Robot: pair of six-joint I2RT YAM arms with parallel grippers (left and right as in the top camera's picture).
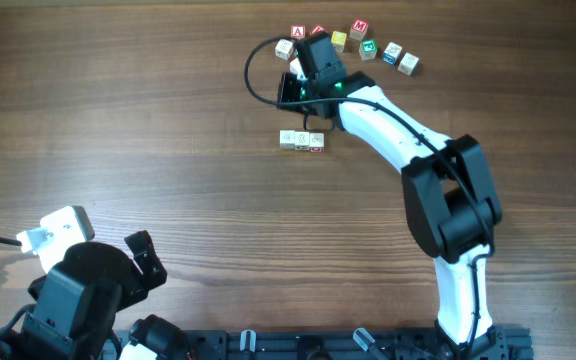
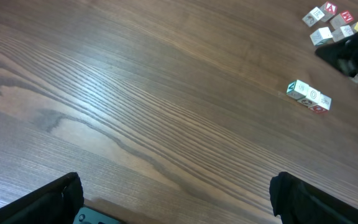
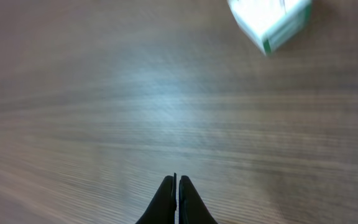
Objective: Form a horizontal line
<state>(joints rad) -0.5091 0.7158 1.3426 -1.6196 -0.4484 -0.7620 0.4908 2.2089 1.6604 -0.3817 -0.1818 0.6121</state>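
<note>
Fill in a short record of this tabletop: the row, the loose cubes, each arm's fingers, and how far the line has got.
Row: three pale cubes set edge to edge, running left to right in the overhead view
Loose: lettered cubes scattered beyond the row, apart from it
Left fingers: open, empty, far from all the cubes
Right fingers: shut, holding nothing, over bare table near the scatter
Line so far: three cubes in, the others not yet added
</note>
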